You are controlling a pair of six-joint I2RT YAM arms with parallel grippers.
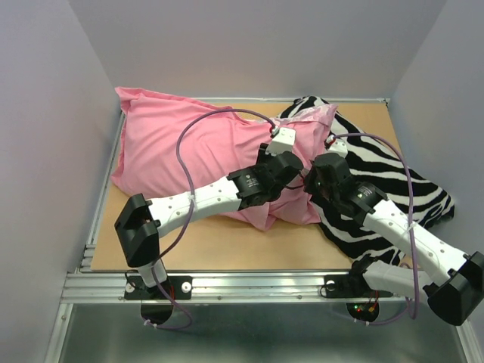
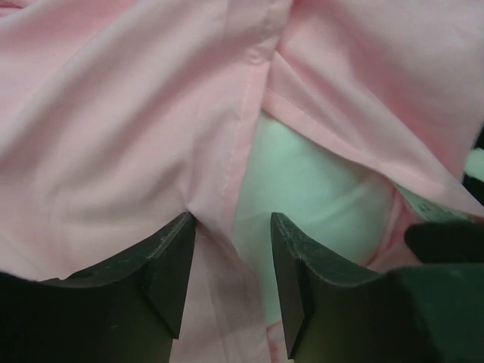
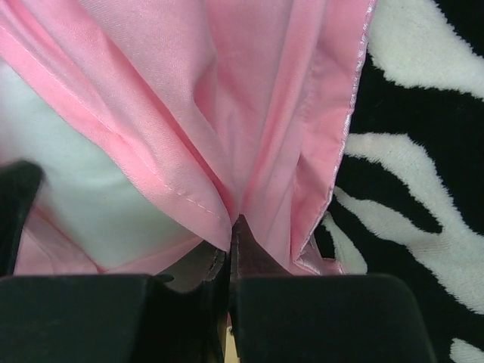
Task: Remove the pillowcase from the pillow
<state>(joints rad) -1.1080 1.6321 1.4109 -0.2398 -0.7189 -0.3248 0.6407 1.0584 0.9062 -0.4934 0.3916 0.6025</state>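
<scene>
The pink pillowcase (image 1: 189, 151) covers the pillow and lies across the back left of the table, its open end toward the middle. The white pillow (image 2: 302, 181) shows through the opening in both wrist views (image 3: 68, 197). My left gripper (image 2: 231, 227) is open at the opening, its fingers either side of the pink hem (image 2: 242, 136). My right gripper (image 3: 231, 223) is shut on a fold of the pillowcase hem (image 3: 249, 151) at the opening. In the top view both grippers, left (image 1: 291, 162) and right (image 1: 316, 175), meet at the case's right end.
A black-and-white zebra-striped blanket (image 1: 378, 166) lies at the right, under my right arm, touching the pink case; it also shows in the right wrist view (image 3: 423, 151). Grey walls close in the table on three sides. Bare wooden tabletop (image 1: 227, 242) lies in front.
</scene>
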